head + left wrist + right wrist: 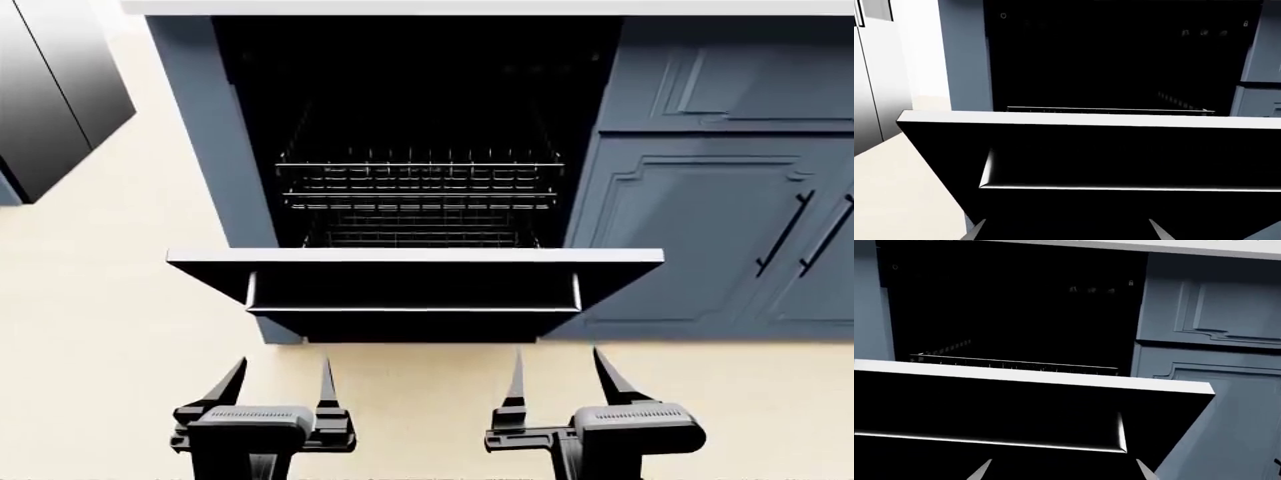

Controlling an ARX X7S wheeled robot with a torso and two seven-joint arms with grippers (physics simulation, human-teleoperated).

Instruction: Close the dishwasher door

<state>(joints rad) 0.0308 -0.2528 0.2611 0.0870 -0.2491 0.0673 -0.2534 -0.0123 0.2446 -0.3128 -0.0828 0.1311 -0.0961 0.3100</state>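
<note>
The dishwasher door [414, 285] hangs partly open, tilted out from the cabinet, just ahead of both sets of fingers and not touching them. Its silver handle [414, 309] faces them. The left fingers [282, 385] and right fingers [561, 380] are spread wide, holding nothing. Wire racks [416, 185] show inside.

One dishwasher door [414, 290], two wire racks [416, 170], two grippers [280, 385], two blue-grey cabinet doors [694, 240].
</note>
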